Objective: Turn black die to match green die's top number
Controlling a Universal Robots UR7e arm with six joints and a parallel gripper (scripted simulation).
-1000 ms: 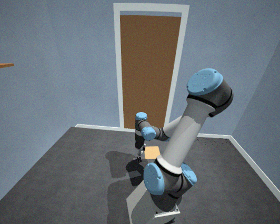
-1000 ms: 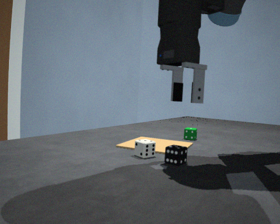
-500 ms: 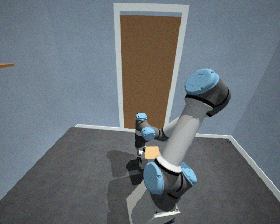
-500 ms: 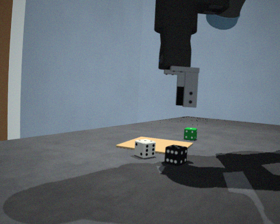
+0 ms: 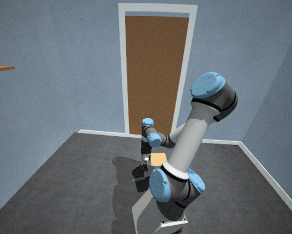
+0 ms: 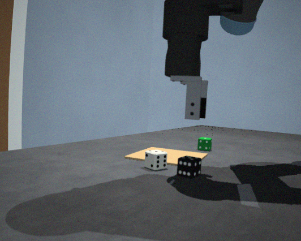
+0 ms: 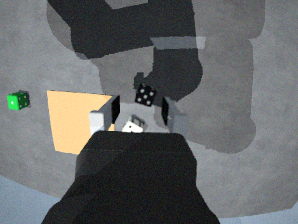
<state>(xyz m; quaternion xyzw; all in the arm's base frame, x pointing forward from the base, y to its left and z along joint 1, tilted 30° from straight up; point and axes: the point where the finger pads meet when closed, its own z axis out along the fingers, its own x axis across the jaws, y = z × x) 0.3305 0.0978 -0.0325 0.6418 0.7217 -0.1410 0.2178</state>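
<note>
Three dice lie apart; the black die (image 6: 189, 166) sits off the mat (image 6: 171, 154), toward the worktop's near edge, under the wide, empty pincer (image 6: 196, 99), poised to descend.

Brown door (image 5: 156, 71) in white frame (image 5: 122, 68), centred in blue-grey wall (image 5: 59, 68). Dark grey floor (image 5: 59, 178) below it, white baseboard (image 5: 267, 176) to the door's right, orange shelf edge (image 5: 1, 68) far left.
</note>
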